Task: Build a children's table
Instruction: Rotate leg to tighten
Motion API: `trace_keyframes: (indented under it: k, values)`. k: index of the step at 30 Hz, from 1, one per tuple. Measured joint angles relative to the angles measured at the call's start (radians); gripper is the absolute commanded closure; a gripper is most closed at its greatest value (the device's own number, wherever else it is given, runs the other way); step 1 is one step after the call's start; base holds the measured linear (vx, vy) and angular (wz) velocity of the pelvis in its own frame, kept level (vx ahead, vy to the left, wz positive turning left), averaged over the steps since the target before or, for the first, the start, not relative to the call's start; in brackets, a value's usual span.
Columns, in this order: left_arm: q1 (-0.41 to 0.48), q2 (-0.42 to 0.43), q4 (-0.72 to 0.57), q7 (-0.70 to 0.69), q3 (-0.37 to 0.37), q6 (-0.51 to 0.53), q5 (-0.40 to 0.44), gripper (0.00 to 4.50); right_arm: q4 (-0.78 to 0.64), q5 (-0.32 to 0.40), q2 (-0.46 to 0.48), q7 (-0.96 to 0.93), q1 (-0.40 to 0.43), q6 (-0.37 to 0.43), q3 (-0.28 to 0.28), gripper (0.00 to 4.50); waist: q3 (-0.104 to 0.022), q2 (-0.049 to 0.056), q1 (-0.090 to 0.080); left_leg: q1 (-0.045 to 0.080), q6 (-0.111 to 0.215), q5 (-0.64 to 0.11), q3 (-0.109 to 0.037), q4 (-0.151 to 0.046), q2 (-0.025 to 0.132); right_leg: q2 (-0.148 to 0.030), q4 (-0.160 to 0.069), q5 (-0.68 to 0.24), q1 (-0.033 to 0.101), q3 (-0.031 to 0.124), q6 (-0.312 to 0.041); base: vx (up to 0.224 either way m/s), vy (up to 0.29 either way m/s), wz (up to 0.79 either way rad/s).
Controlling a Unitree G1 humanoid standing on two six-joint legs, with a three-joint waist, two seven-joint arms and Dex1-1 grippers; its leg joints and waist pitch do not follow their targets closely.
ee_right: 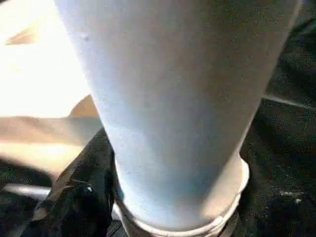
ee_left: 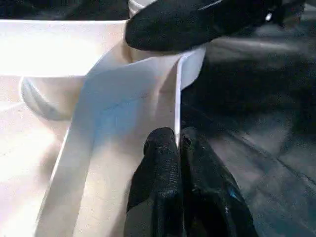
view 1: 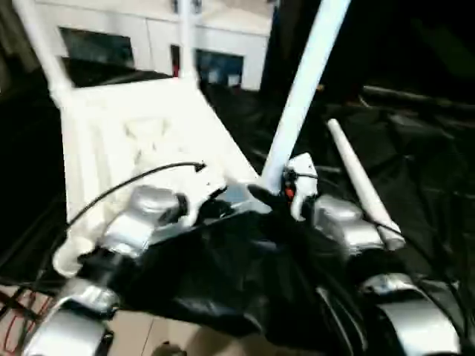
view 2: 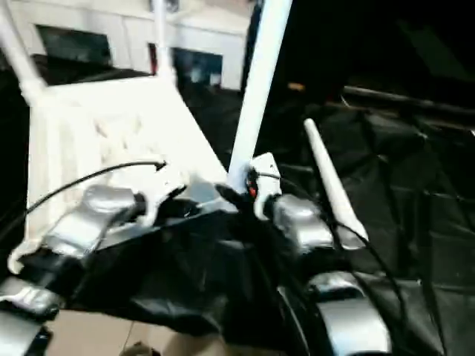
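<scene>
The white children's table top (view 1: 133,133) lies upside down with its ribbed underside up. Two legs stand in its far corners (view 1: 37,44) (view 1: 185,37). A third leg (view 1: 300,89) rises from the near right corner socket, and my right gripper (view 1: 276,193) is shut around its base; one black finger (ee_right: 84,197) presses its side. My left gripper (ee_left: 177,137) is shut on the top's thin rim (ee_left: 177,98) just left of that corner. A fourth leg (view 1: 364,185) lies loose on the black cloth to the right.
Black cloth (view 1: 415,163) (view 1: 223,274) covers the ground around the table and bunches between my forearms. A white cabinet with glass doors (view 1: 148,37) stands behind. A thin black cable (view 1: 126,185) arcs over the table top. Tan floor (view 1: 148,334) shows near me.
</scene>
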Motion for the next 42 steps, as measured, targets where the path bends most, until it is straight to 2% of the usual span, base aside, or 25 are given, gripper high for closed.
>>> trace_keyframes:
  k: [3,4,8,11,14,15,19,24,30,32,42]
  values:
    - [-0.002,-0.027,0.004,0.042,0.001,0.003,0.023,4.5,0.034,-0.019,0.025,-0.092,-0.013,-0.04,-0.002,1.73,0.0,0.0,0.0,0.002,0.0,0.0,0.0,0.0,0.0,0.0,-0.001,0.0,0.002,0.0,0.0,0.0,0.0,0.0]
    - [-0.002,-0.029,0.004,0.044,0.001,0.002,0.027,4.5,0.039,-0.022,0.027,-0.095,-0.015,-0.047,-0.005,1.17,0.0,0.0,0.0,0.002,0.0,0.0,0.0,0.0,0.0,0.0,-0.001,0.0,0.002,0.0,0.0,0.0,0.0,0.0]
    - [-0.002,-0.031,0.004,0.046,0.001,0.002,0.029,4.5,0.047,-0.017,0.035,-0.088,-0.016,-0.056,-0.021,1.03,0.0,0.0,0.0,0.002,0.0,0.0,0.001,0.0,0.0,0.0,-0.002,0.0,0.003,0.001,0.0,0.0,0.0,0.0]
    - [0.001,-0.024,-0.001,0.032,0.0,-0.001,0.029,4.5,0.048,-0.014,0.029,-0.053,-0.016,-0.058,-0.026,0.68,0.0,0.0,-0.001,0.002,0.0,0.0,0.001,0.0,0.0,0.0,-0.001,0.0,0.002,0.001,0.0,0.0,0.0,0.0]
    - [0.007,-0.003,-0.015,-0.001,0.001,-0.003,0.027,4.5,0.047,-0.018,0.009,0.028,-0.015,-0.065,-0.004,0.55,0.0,0.0,-0.006,0.002,0.0,0.0,0.001,-0.001,0.0,0.0,-0.002,0.0,0.002,0.001,0.0,0.0,0.0,0.0]
    - [0.014,0.009,-0.027,-0.017,0.001,-0.007,0.025,4.5,0.043,-0.022,-0.005,0.07,-0.013,-0.067,0.009,0.38,0.0,0.0,-0.008,0.002,0.0,0.0,0.001,-0.001,0.0,0.0,-0.002,0.0,0.002,0.001,0.0,0.0,0.0,0.0]
    - [0.043,0.055,-0.066,-0.105,-0.001,-0.038,0.007,4.5,-0.01,-0.023,-0.058,0.243,0.017,-0.068,0.057,0.38,0.0,0.001,-0.006,0.001,0.0,0.0,0.001,-0.001,0.0,0.0,-0.002,0.0,0.002,0.001,-0.003,0.0,0.0,0.0]
    - [0.087,0.128,-0.12,-0.244,-0.01,-0.091,-0.029,4.5,-0.106,-0.022,-0.137,0.5,0.071,-0.073,0.123,0.38,0.001,0.002,0.007,0.0,0.001,0.0,0.001,-0.001,0.0,0.0,-0.003,-0.002,0.002,0.001,-0.003,0.0,0.0,0.0]
    - [0.121,0.171,-0.159,-0.345,-0.013,-0.119,-0.051,4.5,-0.195,-0.015,-0.21,0.691,0.108,-0.063,0.186,0.38,0.001,0.002,0.016,0.0,0.001,0.0,0.001,-0.001,0.0,0.0,-0.002,-0.002,0.002,0.0,-0.003,0.0,0.0,0.0]
    - [0.122,0.176,-0.159,-0.36,-0.014,-0.124,-0.054,4.5,-0.203,-0.012,-0.216,0.715,0.112,-0.057,0.188,0.38,0.001,0.002,0.019,0.0,0.001,0.0,0.001,-0.001,0.0,0.0,-0.002,-0.002,0.002,0.0,-0.003,0.0,0.0,0.0]
    - [0.14,0.211,-0.18,-0.426,-0.016,-0.125,-0.08,4.5,-0.261,-0.001,-0.229,0.767,0.137,-0.027,0.198,1.13,0.001,0.002,0.034,0.0,0.001,0.0,0.001,-0.001,0.0,0.0,-0.002,-0.002,0.002,0.0,-0.002,0.0,0.0,0.0]
